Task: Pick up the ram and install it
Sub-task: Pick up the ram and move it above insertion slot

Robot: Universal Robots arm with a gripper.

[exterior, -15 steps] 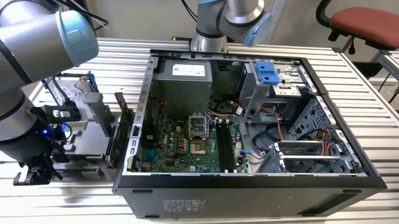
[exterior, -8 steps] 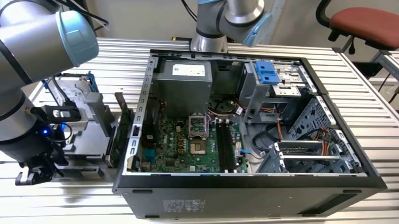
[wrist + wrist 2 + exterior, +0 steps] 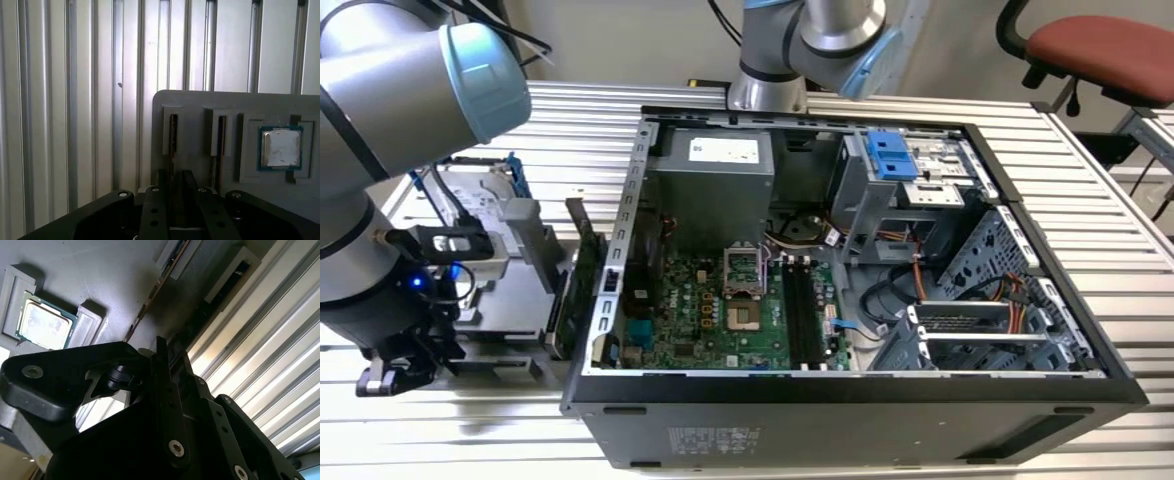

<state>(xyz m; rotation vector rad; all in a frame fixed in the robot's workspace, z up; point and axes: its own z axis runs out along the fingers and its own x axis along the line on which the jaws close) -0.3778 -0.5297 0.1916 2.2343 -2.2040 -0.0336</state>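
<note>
Gripper [image 3: 172, 176]: in the exterior view we see it [image 3: 394, 372] low over the table [image 3: 1107, 200], off the exterior view's left of the case [image 3: 854, 410] and just beside the grey holder [image 3: 500, 290].
Grip: it's spread.
Ram [image 3: 173, 135]: sits edge-on in a slot of the holder [image 3: 200, 100], lined up right in front of the gripper. In the second wrist view it [image 3: 155, 290] shows as a thin strip running toward the gripper [image 3: 161, 347].
Contact: can't tell whether the gripper touches the ram.
Second slot [image 3: 220, 135]: just beside the ram's.
CPU [image 3: 280, 147]: lies flat in its own recess in the holder.
Motherboard [image 3: 707, 310]: inside the open case, with black slots [image 3: 803, 310] beside the CPU socket.
</note>
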